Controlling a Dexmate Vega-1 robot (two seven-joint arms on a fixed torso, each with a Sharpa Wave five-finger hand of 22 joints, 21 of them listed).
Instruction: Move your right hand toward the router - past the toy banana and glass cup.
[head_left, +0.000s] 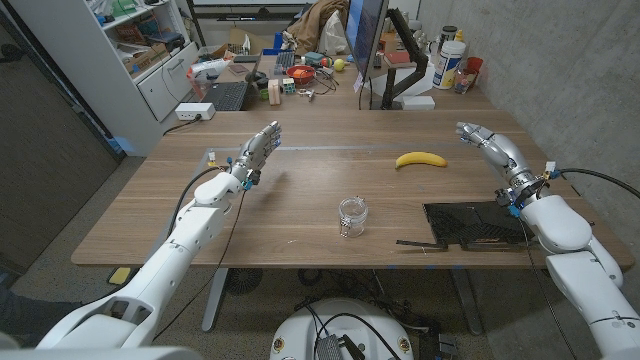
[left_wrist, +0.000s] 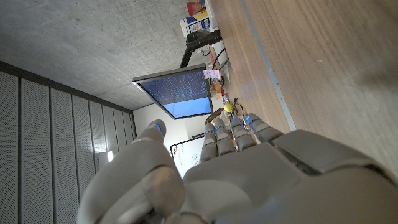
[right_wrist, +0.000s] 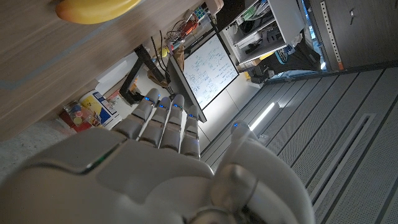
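A yellow toy banana (head_left: 420, 159) lies on the wooden table (head_left: 300, 185), right of centre; it also shows in the right wrist view (right_wrist: 93, 9). A clear glass cup (head_left: 351, 217) stands upright nearer the front middle. The flat black router (head_left: 472, 222) lies at the front right, with one antenna (head_left: 412, 242) stretched along the table's front edge. My right hand (head_left: 488, 145) (right_wrist: 161, 165) hovers right of the banana and beyond the router, fingers extended and holding nothing. Over the table's left side, my left hand (head_left: 259, 152) (left_wrist: 236, 165) is raised with its fingers spread and empty.
A monitor (head_left: 366, 40) on a stand, a keyboard (head_left: 226, 95), a power strip (head_left: 195, 111) and desk clutter line the far side. White shelves (head_left: 140, 50) stand at the back left. A small object (head_left: 213, 157) lies near my left hand. A concrete wall runs along the right.
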